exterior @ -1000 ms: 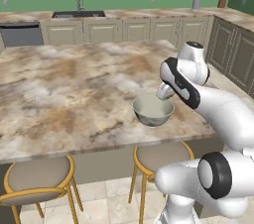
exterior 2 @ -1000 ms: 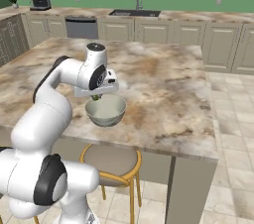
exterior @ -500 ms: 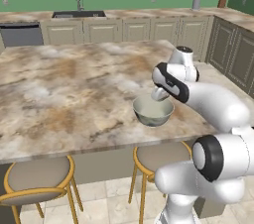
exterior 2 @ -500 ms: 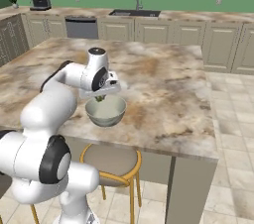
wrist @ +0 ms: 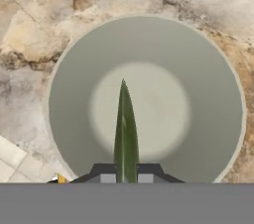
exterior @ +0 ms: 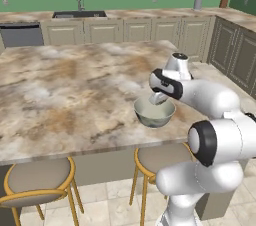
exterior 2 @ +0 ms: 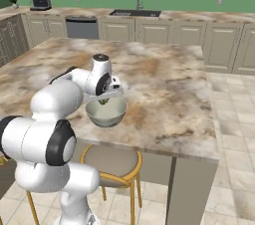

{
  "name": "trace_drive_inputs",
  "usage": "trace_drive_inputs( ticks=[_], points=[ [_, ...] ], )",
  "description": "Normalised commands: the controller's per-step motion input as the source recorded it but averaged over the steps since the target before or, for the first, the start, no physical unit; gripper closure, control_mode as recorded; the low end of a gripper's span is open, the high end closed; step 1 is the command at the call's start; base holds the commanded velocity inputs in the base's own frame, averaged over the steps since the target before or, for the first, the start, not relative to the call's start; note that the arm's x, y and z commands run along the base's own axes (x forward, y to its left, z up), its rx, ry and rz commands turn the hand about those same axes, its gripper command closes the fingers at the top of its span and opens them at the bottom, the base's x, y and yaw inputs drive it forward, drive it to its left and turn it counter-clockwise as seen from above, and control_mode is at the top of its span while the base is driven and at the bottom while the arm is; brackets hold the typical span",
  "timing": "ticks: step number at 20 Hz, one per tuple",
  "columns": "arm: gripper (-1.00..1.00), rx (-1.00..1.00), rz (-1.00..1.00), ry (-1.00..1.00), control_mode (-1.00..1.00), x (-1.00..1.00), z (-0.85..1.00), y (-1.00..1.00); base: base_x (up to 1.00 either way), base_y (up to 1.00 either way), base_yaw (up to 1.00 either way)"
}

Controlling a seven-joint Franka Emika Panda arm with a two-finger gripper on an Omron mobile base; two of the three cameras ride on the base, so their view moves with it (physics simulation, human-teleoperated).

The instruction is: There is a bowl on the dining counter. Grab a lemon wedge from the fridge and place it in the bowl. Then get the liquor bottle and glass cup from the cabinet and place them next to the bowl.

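Directly above the bowl [wrist: 149,109] hung the gripper [wrist: 124,171], its two dark fingertips [wrist: 104,172] clenched on the lemon wedge [wrist: 125,129], seen edge-on as a thin green sliver pointing into the bowl's pale middle; the bowl stood on the marbled table [exterior: 65,90] near its front edge, with the arm bent over it; in the right base view the wedge [exterior 2: 103,101] showed just over the bowl's [exterior 2: 106,113] rim; two stools [exterior: 37,182] stood below that edge.
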Motion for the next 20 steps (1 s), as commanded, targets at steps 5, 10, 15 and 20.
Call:
trace_drive_inputs(
  ticks=[5, 10, 15, 20],
  points=[
    [1.00, 0.00, 0.00, 0.00, -1.00, 0.23, -0.33, 0.00, 0.00, 0.00, 0.00],
    [1.00, 0.00, 0.00, 0.00, -1.00, 0.23, -0.31, 0.00, 0.00, 0.00, 0.00],
    [1.00, 0.00, 0.00, 0.00, -1.00, 0.18, -0.28, 0.00, 0.00, 0.00, 0.00],
    [1.00, 0.00, 0.00, 0.00, -1.00, 0.12, -0.24, 0.00, 0.00, 0.00, 0.00]
  ],
)
